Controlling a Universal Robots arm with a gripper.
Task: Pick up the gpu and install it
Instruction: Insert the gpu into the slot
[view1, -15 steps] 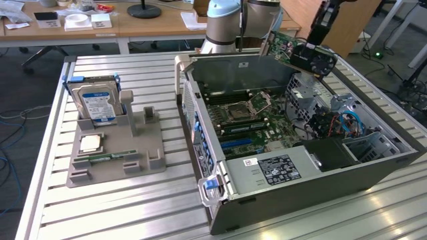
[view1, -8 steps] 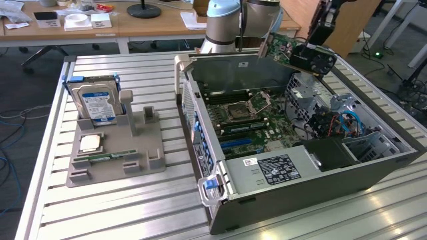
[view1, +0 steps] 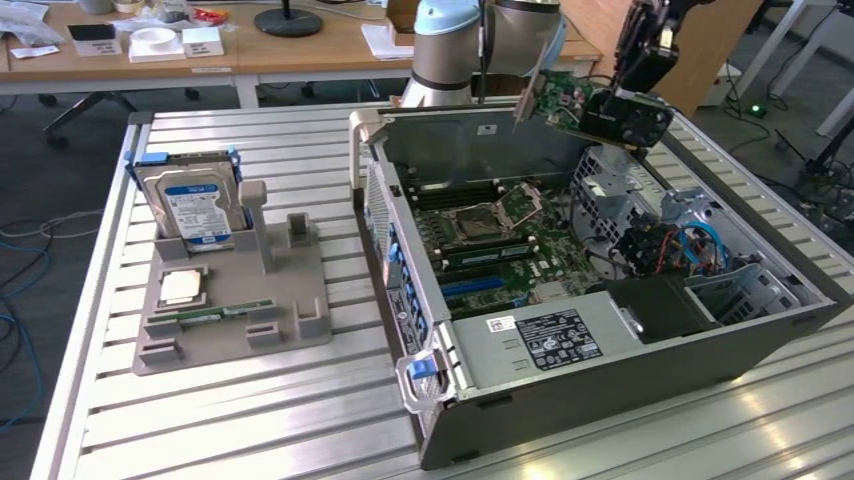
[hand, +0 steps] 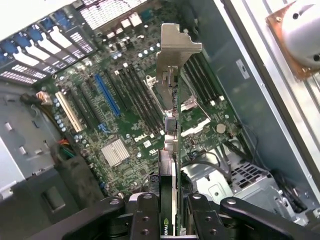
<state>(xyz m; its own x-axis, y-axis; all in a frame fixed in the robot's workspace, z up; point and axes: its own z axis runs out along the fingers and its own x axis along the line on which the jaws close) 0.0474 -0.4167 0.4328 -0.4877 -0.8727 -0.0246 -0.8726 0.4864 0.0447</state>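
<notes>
1 gripper (view1: 607, 113), as I view it, has its fingers partly closed on the gpu (view1: 561, 100), holding it edge-on above the motherboard (view1: 514, 250) inside the open computer case (view1: 627, 395).

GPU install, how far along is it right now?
Done: the gpu is picked up, clamped between the fingers of the gripper. In hand: it hangs in the air over the open computer case, above the motherboard. Left: the card is not yet seated in any slot, and the long blue slot on the board is empty.
</notes>
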